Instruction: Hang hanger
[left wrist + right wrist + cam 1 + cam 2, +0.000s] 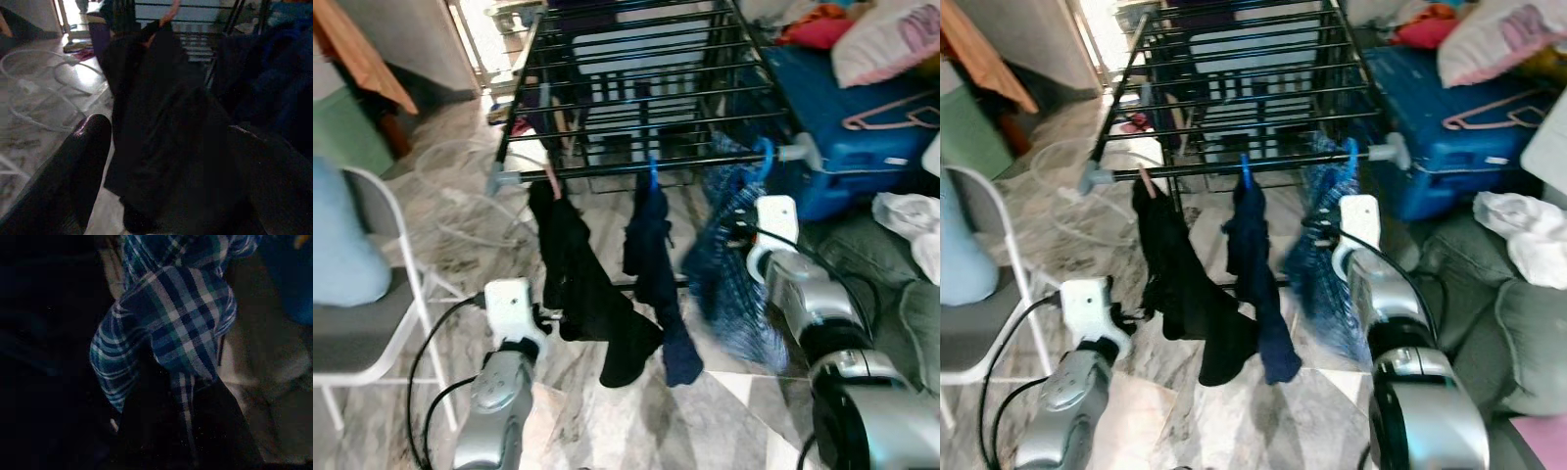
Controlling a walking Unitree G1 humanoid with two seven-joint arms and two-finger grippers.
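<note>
1. Plaid shirt (729, 269) hung by a blue hanger (763, 157) whose hook sat over the front rail (607, 172) of the drying rack (636, 69), near the rail's right end.
2. The right gripper (736, 235) was right against the shirt, below the hook and slightly to its left; the hanger lay up and a little forward from it.
3. In the right wrist view the plaid cloth (171, 333) draped across the black fingers (146, 431); whether they were clamped on it or apart could not be told.
4. The rail's long axis ran left to right across the robot's front, so the hook crossed it front to back.
5. The left gripper (161, 161) had its fingers (73, 171) spread apart around the black garment (582, 284) hanging from the rail's left part, well apart from the hanger.
6. The right arm was clearly the nearer one; judging by the seated hook, little seemed left beyond letting go.
</note>
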